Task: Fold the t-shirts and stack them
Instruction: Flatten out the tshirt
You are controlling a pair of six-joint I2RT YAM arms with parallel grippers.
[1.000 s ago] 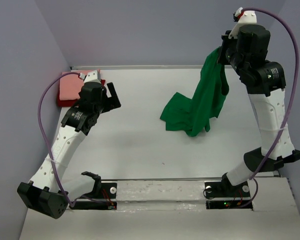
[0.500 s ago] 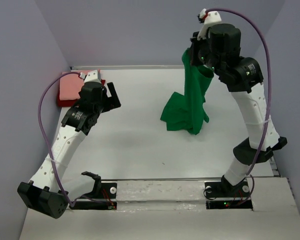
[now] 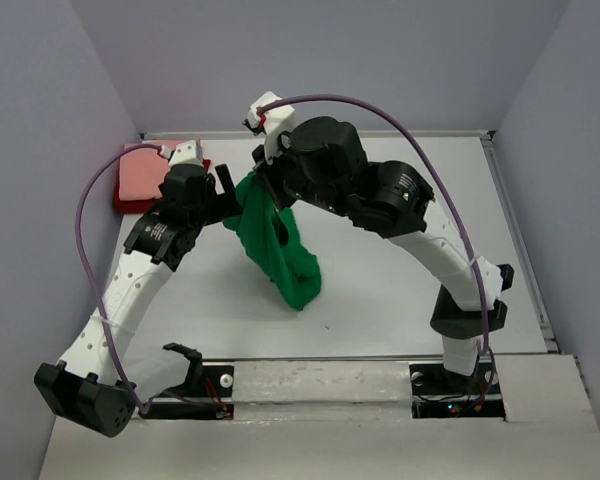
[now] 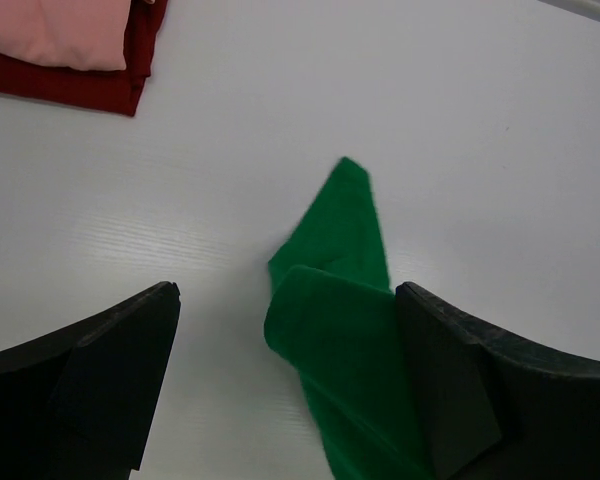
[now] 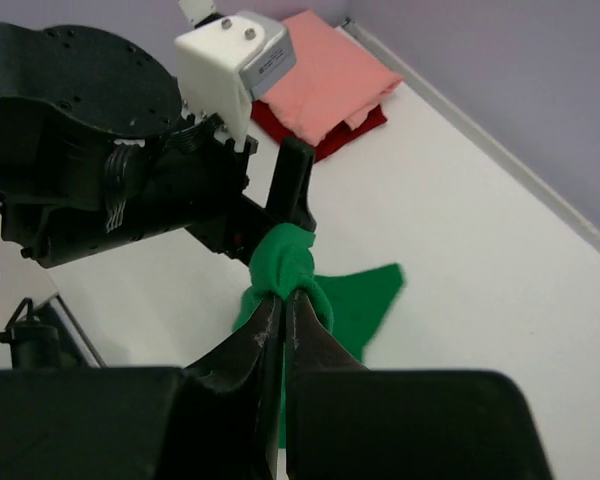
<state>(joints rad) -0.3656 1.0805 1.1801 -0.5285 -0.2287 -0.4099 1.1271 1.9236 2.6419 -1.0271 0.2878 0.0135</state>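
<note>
A green t-shirt (image 3: 278,250) hangs bunched from my right gripper (image 3: 267,190), whose jaws are shut on a fold of it (image 5: 285,262). Its lower end rests on the white table. My left gripper (image 3: 227,195) is open and empty, right beside the hanging cloth. In the left wrist view the green shirt (image 4: 340,300) lies between the spread fingers (image 4: 450,390), close against the right one. A folded pink t-shirt (image 3: 138,172) sits on a folded dark red one (image 3: 120,200) at the far left; both show in the right wrist view (image 5: 325,75).
The table (image 3: 400,300) has a raised rim along the back and right edges. Purple-grey walls close in the left and right sides. The arm bases sit on a rail (image 3: 320,385) at the near edge.
My right arm has swung far left across the table, carrying the green t-shirt from the back right to beside my left gripper. The left arm has not moved.
</note>
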